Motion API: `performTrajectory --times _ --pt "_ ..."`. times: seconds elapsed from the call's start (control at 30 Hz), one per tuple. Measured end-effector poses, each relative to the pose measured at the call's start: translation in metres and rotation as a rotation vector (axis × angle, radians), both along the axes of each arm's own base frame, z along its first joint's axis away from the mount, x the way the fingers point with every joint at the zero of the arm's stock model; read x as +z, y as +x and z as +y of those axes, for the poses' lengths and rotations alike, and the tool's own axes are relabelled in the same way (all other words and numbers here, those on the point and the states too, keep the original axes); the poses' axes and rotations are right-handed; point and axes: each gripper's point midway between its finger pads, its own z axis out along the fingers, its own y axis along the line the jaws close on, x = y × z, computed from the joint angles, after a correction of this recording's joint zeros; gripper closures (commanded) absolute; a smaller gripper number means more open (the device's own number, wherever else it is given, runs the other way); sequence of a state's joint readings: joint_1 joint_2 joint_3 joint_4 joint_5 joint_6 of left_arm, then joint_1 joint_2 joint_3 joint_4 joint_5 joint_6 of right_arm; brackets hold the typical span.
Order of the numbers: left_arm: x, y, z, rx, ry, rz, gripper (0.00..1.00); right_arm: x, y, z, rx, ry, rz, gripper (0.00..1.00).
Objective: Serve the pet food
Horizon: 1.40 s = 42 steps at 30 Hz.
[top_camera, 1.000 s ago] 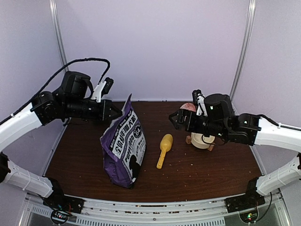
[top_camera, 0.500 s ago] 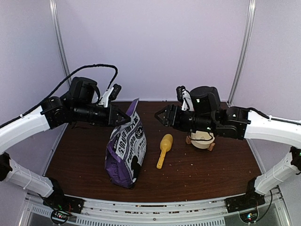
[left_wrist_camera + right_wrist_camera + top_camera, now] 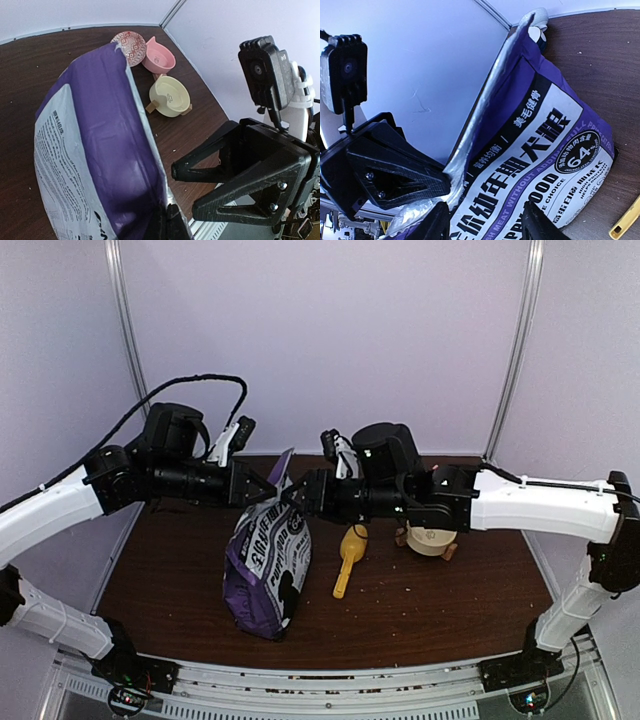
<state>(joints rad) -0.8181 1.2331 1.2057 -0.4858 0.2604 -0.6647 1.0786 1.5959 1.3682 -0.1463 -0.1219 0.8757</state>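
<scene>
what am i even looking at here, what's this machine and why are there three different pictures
It is a robot with two white-and-black arms fixed at the near edge of a brown table. Each arm ends in a two-finger hand. One picture looks down from above and behind the arms. The other two come from a small camera on each wrist, so they show that arm's own fingers up close. On the table are a purple bag of dog food standing up, a yellow scoop lying beside it, and a cream bowl on a wooden stand. The left wrist view also shows a pink bowl and a patterned dish beyond it. The left hand pinches the bag's top edge. The right hand is open close by that edge, holding nothing.
</scene>
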Motion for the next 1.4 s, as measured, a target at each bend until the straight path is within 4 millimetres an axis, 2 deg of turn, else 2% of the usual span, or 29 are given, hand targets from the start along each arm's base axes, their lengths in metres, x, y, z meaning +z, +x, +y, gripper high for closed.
performTrajectory --times 0.33,0.5,0.67,0.9,1.17,1.4 --pt "0.004 0.000 0.002 0.008 -0.005 -0.011 1.00 0.012 0.002 0.011 0.010 0.042 -0.003 0.58" --pt "0.004 0.000 0.003 0.011 -0.004 -0.013 1.00 0.009 0.005 0.017 0.011 0.036 -0.002 0.67" --pt "0.001 0.002 0.005 0.022 0.007 -0.010 1.00 0.005 0.007 0.019 0.010 0.028 0.002 0.71" --pt "0.002 0.000 0.005 0.018 0.001 -0.014 1.00 0.002 0.009 0.024 0.013 0.025 0.005 0.72" --pt "0.009 -0.002 0.009 0.016 -0.017 -0.038 1.00 0.009 0.006 0.031 0.068 0.058 -0.015 0.72" --pt "0.011 -0.001 0.014 0.025 -0.015 -0.049 1.00 0.013 0.004 0.040 0.116 0.095 -0.019 0.88"
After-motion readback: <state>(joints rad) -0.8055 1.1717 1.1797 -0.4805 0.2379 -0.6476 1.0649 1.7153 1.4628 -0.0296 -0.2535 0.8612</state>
